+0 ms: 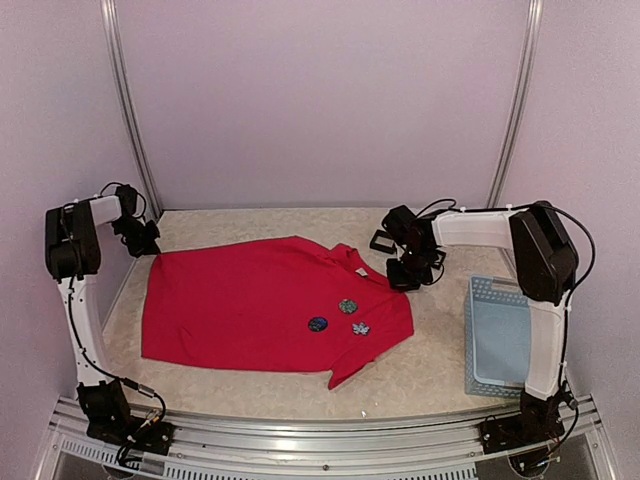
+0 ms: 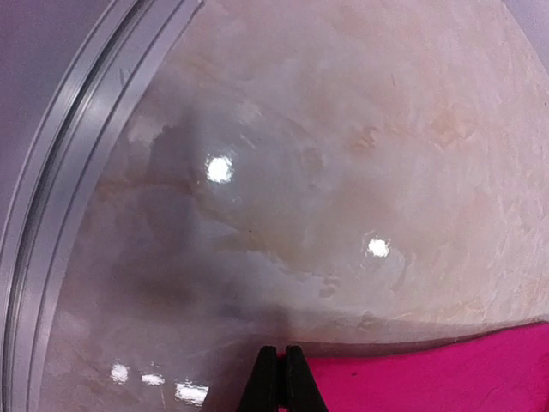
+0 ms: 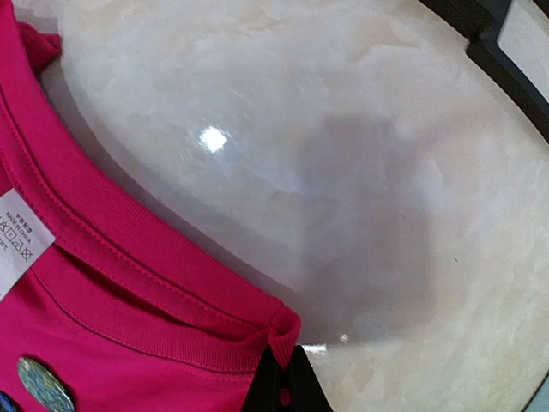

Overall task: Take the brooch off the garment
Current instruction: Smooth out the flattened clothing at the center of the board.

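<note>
The bright red garment (image 1: 250, 300) lies flat on the table. Three brooches are pinned near its right shoulder: a green one (image 1: 347, 305), a dark blue one (image 1: 318, 324) and a silvery one (image 1: 361, 328). My left gripper (image 1: 141, 241) is at the garment's far left corner. In the left wrist view it (image 2: 280, 354) is shut right at the red edge (image 2: 446, 373), with a sliver of red between the fingers. My right gripper (image 1: 405, 272) is shut on a pinch of the garment's shoulder seam (image 3: 286, 324) beside the collar. The green brooch (image 3: 43, 384) shows in the right wrist view.
A pale blue plastic basket (image 1: 497, 340) stands at the right, beside the right arm. The tabletop (image 1: 430, 370) is glossy beige stone. Metal rails run along the back corners and the near edge. A white label (image 3: 21, 236) sits inside the collar.
</note>
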Controlling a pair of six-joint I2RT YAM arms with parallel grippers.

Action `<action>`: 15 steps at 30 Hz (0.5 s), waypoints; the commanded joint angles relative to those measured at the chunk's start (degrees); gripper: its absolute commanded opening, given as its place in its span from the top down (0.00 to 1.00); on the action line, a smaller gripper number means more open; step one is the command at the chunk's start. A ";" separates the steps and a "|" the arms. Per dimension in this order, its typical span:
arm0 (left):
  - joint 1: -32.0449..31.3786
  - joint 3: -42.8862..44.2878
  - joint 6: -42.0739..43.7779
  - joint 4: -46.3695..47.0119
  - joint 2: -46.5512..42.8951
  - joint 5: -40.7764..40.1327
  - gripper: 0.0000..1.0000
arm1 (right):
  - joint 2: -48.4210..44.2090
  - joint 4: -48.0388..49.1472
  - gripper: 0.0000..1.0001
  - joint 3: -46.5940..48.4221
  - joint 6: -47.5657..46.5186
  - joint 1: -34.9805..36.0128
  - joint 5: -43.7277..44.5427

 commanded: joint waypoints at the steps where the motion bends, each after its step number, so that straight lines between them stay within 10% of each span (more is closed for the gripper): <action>1: 2.09 -0.23 -2.08 2.81 -3.78 -2.88 1.00 | -5.86 -5.27 1.00 -6.55 4.04 -0.46 3.75; 11: 2.64 4.78 -1.88 2.12 -1.50 -1.51 1.00 | -16.04 -4.19 1.00 -17.44 9.45 -0.44 1.05; 15: 1.19 6.73 0.88 2.26 -1.52 1.19 0.64 | -17.41 -2.99 0.64 -15.04 5.39 -0.46 0.71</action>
